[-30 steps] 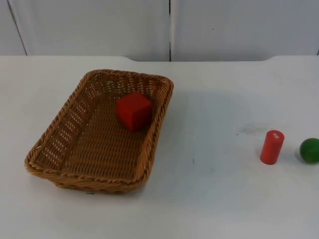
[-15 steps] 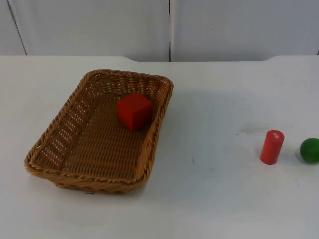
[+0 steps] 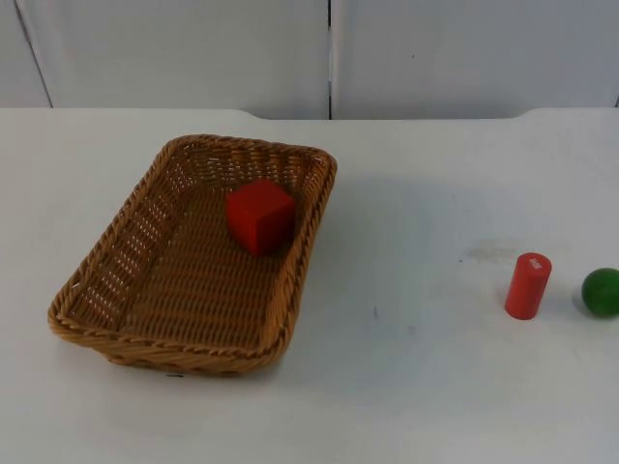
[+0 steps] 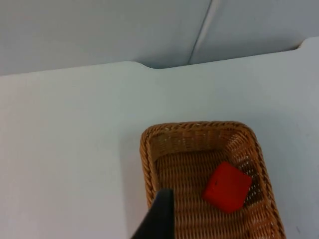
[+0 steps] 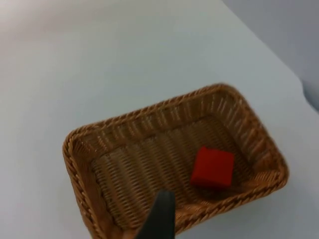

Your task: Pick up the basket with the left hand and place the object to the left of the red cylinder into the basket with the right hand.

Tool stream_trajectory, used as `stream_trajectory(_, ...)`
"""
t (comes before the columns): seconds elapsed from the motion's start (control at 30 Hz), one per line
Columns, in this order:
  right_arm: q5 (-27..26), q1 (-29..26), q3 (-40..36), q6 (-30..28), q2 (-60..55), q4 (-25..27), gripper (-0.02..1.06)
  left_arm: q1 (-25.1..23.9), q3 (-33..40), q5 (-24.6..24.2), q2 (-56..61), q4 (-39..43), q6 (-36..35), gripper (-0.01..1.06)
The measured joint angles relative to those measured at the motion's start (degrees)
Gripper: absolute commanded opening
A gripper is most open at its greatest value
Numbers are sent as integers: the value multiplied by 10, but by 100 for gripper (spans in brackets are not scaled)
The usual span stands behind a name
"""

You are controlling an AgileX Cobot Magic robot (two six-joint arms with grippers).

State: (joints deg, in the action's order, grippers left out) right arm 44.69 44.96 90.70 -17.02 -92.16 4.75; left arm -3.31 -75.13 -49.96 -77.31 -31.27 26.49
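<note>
We see the red cube (image 3: 260, 215) already lying in the wicker basket (image 3: 97, 261) on the table, so little seems left to spoil except a needless regrasp tipping it; the red cylinder (image 3: 527, 285) and green ball (image 3: 601, 291) appear from above, while whether either gripper is open we cannot tell.

white table (image 3: 406, 406), grey partition wall (image 3: 174, 48)
</note>
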Motion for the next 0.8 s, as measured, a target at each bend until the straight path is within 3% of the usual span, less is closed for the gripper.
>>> stream_trajectory(0.23, -104, 0, -135, 22, 30, 2, 77, 0, 104, 57, 83, 1, 0, 83)
stream_trajectory(0.8, -152, 0, -248, 25, 119, 17, 77, 0, 307, 112, 293, 3, 0, 83)
